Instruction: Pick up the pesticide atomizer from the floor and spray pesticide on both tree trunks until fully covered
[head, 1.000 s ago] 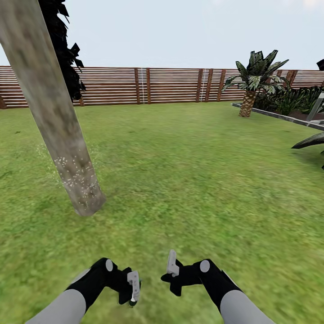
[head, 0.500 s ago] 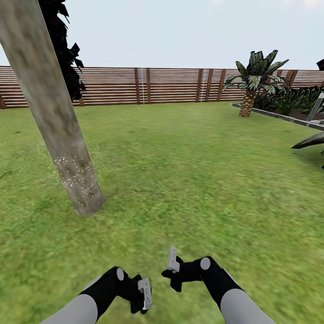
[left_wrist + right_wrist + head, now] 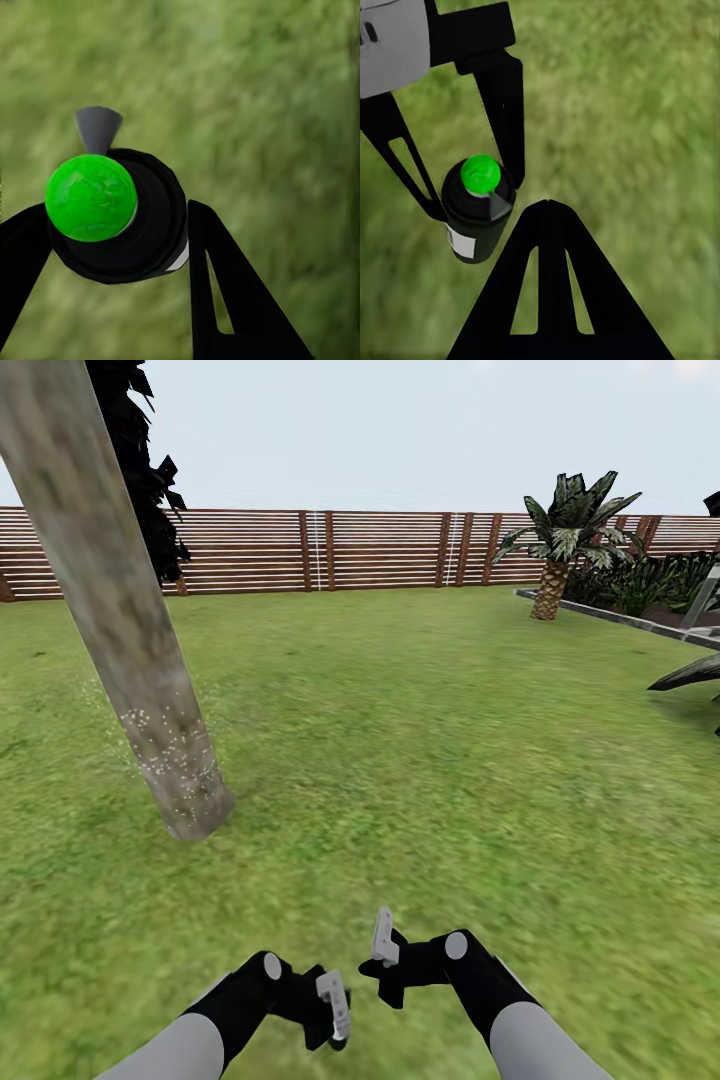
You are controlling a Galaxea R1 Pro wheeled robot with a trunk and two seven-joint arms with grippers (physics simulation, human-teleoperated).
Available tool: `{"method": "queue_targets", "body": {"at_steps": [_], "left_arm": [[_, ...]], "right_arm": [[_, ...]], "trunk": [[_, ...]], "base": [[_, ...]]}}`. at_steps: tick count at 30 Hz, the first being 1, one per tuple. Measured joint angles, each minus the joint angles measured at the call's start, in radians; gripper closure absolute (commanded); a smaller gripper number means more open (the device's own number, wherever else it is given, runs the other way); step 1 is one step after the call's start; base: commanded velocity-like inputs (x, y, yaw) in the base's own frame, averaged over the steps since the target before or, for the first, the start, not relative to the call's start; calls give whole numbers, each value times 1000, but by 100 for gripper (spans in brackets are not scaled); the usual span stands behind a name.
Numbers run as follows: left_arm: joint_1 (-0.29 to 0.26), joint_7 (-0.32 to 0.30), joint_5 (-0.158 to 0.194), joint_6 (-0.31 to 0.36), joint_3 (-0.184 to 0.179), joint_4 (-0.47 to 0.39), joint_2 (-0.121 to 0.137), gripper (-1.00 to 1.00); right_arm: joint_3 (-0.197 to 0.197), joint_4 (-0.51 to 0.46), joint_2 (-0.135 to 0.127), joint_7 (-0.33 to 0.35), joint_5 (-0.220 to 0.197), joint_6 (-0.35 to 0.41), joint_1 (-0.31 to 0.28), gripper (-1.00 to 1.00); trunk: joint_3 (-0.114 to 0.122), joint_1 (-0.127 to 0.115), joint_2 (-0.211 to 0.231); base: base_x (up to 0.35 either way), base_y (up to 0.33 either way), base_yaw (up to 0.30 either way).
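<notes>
Low over the green lawn, the small black cylindrical atomizer (image 3: 476, 214), likely light, rigid and slippery, is clamped near its top by the left gripper (image 3: 472, 196).

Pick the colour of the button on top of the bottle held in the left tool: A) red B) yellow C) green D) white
C: the left tool grips the pesticide atomizer, and the round button on top is bright green.
</notes>
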Motion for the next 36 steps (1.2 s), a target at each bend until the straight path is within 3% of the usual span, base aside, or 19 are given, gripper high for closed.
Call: {"method": "queue_targets", "body": {"at_steps": [7, 10, 13, 36], "left_arm": [[-3, 0, 11, 0, 1, -6, 0, 100], [-4, 0, 60, -6, 0, -8, 0, 100], [-5, 0, 74, -12, -1, -8, 0, 100], [-5, 0, 84, -22, 2, -33, -16, 100]], "right_arm": [[0, 0, 0, 0, 0, 0, 0, 100], [-1, 0, 0, 0, 0, 0, 0, 100], [0, 0, 0, 0, 0, 0, 0, 100], [-1, 0, 0, 0, 0, 0, 0, 100]], "trunk": [[0, 0, 0], [0, 0, 0], [0, 0, 0], [0, 0, 0]], "base": [[0, 0, 0], [0, 0, 0], [0, 0, 0], [0, 0, 0]]}}
